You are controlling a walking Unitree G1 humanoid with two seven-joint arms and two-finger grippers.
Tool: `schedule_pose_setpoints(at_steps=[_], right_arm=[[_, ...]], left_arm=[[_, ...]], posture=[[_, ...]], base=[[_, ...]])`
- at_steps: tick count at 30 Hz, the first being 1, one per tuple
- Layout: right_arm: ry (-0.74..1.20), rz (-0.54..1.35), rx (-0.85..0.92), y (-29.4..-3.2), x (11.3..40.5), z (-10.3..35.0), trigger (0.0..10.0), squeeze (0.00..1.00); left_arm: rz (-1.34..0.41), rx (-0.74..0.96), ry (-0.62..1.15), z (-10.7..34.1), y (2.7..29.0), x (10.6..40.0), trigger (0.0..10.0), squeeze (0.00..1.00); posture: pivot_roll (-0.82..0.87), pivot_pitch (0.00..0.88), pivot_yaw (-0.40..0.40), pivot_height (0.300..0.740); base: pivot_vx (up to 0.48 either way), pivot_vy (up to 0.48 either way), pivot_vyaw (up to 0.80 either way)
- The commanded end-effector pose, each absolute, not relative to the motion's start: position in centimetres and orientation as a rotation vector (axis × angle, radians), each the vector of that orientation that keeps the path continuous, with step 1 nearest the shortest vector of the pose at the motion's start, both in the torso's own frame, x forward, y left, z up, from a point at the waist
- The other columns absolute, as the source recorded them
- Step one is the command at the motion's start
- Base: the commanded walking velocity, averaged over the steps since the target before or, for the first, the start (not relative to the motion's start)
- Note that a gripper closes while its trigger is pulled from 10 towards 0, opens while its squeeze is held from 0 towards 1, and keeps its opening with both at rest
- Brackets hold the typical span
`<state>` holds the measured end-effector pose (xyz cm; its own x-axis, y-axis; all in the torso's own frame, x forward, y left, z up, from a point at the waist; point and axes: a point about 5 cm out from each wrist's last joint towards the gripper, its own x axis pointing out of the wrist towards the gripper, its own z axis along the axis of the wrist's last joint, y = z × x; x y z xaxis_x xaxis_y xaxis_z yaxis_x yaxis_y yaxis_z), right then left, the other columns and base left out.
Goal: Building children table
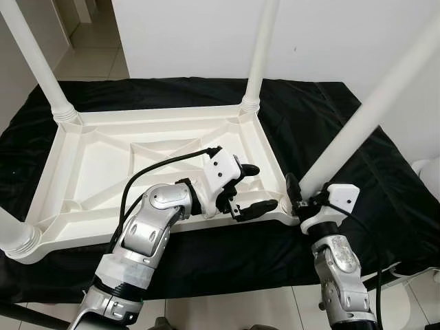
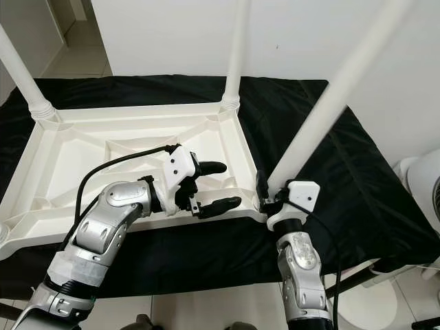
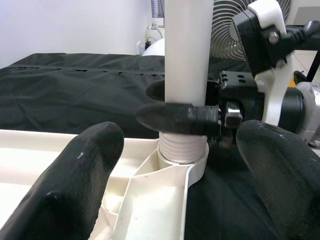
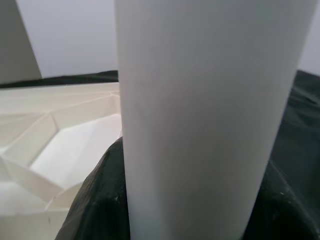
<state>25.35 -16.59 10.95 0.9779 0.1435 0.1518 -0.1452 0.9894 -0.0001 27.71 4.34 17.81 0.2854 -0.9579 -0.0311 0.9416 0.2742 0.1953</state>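
Observation:
A white plastic table (image 1: 103, 165) lies upside down on a black cloth (image 1: 357, 206). Three legs stand in its corners: far left (image 1: 38, 62), far right (image 1: 260, 55) and near left (image 1: 10, 234). A fourth leg (image 1: 371, 117) leans over the near right corner socket (image 3: 182, 150), its foot seated in the threaded collar. My right gripper (image 1: 297, 196) is shut on this leg just above the socket; its black fingers (image 3: 175, 117) wrap the tube. My left gripper (image 1: 262, 187) hangs open over the table's inner rim beside that corner, holding nothing.
A white fan (image 2: 423, 185) stands on the floor to the right of the cloth. A white wall (image 1: 206, 34) rises behind the table, with a doorway and tiled floor (image 1: 96, 48) at the far left. The cloth's front edge overhangs the tiles near my body.

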Motion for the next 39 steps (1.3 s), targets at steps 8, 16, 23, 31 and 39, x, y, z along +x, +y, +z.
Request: schedule_pose_setpoints(at_steps=[8, 16, 23, 31, 39], right_arm=[[-0.035, 0.298, -0.086, -15.1, 24.0, 8.3, 10.0, 0.00], [-0.092, 0.338, -0.130, -14.8, 23.1, 8.2, 10.0, 0.00], [-0.154, 0.298, -0.137, -14.9, 22.3, 8.3, 10.0, 0.00], [0.013, 0.164, -0.017, -15.7, 22.9, 6.6, 10.0, 0.00], [0.087, 0.203, -0.014, -16.1, 24.3, 7.4, 10.0, 0.00]], left_arm=[[-1.161, 0.193, -0.114, 18.0, 4.5, 28.4, 10.0, 0.00], [-1.159, 0.194, -0.114, 18.1, 4.5, 28.4, 10.0, 0.00], [-1.158, 0.197, -0.114, 18.1, 4.6, 28.4, 10.0, 0.00], [-1.165, 0.198, -0.114, 18.2, 4.6, 28.4, 10.0, 0.00], [-1.168, 0.200, -0.116, 18.2, 4.5, 28.5, 10.0, 0.00]], posture=[[-0.02, 0.010, 0.008, 0.740], [-0.02, 0.013, 0.010, 0.740], [-0.01, 0.015, 0.012, 0.740], [-0.02, 0.018, 0.023, 0.740], [-0.02, 0.016, 0.021, 0.740]], base=[[0.000, 0.000, 0.00], [0.000, 0.000, 0.00], [0.000, 0.000, 0.00], [0.000, 0.000, 0.00], [0.000, 0.000, 0.00]])
